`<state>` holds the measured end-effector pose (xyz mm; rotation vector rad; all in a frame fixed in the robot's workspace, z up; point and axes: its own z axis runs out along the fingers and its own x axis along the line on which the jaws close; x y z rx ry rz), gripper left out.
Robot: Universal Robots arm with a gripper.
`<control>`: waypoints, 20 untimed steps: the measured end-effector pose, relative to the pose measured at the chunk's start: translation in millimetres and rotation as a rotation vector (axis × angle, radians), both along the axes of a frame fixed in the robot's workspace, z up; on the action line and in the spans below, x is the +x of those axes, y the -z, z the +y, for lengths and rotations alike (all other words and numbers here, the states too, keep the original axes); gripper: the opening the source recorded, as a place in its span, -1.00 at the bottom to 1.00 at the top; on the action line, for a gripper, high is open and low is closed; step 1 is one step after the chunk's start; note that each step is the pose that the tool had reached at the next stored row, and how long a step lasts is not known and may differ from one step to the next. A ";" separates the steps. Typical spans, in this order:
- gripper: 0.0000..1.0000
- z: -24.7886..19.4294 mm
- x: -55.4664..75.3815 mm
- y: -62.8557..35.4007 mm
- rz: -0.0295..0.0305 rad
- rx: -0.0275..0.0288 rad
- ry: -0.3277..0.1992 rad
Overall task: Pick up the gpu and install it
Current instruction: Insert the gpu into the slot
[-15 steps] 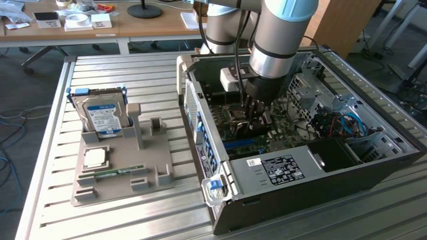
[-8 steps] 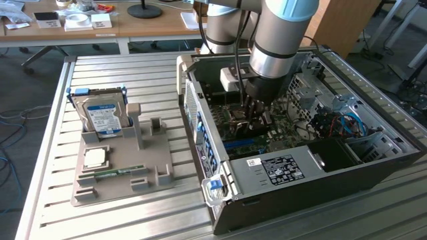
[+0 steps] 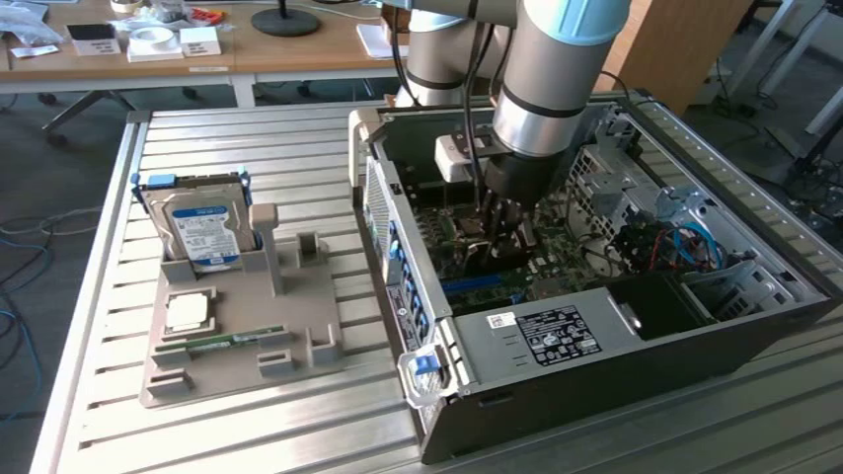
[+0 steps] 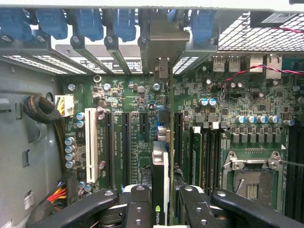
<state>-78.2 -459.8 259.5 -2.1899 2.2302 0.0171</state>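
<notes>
On the slatted tabletop (image 3: pixel 237 138) sits an open computer case (image 3: pixel 619 385), where the jaws grip the gpu (image 4: pixel 160 166) edge-on over the motherboard (image 4: pixel 237 99) slots: pickup done, seating apparently not yet finished.

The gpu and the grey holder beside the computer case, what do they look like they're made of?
The gpu: green board, likely fibreglass laminate; dull silvery bracket, metal by its sheen; black cooler, perhaps plastic. The holder: matte beige-grey, uniform colour, blocky shapes, probably plastic.
</notes>
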 end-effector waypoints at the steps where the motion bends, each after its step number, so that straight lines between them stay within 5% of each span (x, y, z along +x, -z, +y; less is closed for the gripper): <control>1: -0.46 0.0 0.1 0.5 0.0001 0.0003 0.000; 20: -0.46 0.0 0.4 3.3 0.0003 0.0006 0.000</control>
